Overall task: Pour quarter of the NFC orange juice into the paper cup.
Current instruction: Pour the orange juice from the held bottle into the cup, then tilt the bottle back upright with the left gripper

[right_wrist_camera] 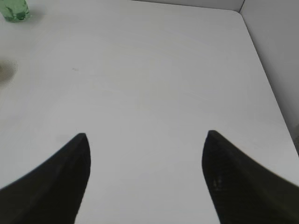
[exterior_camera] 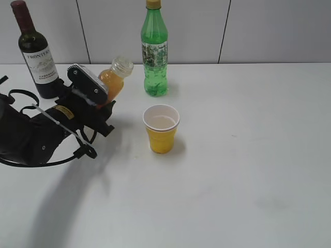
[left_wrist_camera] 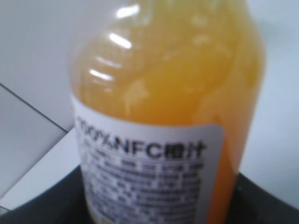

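NFC orange juice pinched in left tool, tilted; label readable wrist-side only; right tool spread.

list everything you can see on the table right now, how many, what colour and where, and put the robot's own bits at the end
NFC orange juice: one, clear bottle of orange liquid, cap off, tilted, held at rear left.
paper cup: one, yellow with white inside, upright, centre of table.
green bottle: one, yellow cap, upright at rear, behind the cup.
wine bottle: one, dark with white label, upright at rear left.
table: one, white.
left gripper: one, black, jaws closed on the juice bottle.
right gripper: one, black, jaws apart over bare table, right wrist view only.
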You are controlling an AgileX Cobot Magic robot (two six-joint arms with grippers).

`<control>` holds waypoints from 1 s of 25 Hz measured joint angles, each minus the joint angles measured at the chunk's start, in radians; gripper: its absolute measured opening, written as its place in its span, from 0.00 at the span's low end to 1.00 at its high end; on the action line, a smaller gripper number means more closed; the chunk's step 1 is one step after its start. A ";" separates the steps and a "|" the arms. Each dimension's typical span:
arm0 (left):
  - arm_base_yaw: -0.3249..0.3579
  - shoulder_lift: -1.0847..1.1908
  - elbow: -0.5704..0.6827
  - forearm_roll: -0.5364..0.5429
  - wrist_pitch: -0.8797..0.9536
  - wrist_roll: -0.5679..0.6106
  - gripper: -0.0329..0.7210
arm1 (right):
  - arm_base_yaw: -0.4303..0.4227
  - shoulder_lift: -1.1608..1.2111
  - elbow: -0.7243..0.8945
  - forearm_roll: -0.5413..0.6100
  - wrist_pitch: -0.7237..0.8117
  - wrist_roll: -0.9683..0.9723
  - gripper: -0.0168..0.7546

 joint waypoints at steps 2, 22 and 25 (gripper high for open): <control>-0.005 0.000 0.001 -0.024 -0.001 0.070 0.63 | 0.000 0.000 0.000 0.000 0.000 0.000 0.79; -0.091 -0.020 0.067 -0.130 -0.123 0.418 0.63 | 0.000 0.000 0.000 0.000 0.000 0.000 0.79; -0.094 -0.020 0.067 -0.130 -0.126 0.468 0.63 | 0.000 0.000 0.000 0.000 0.000 0.000 0.79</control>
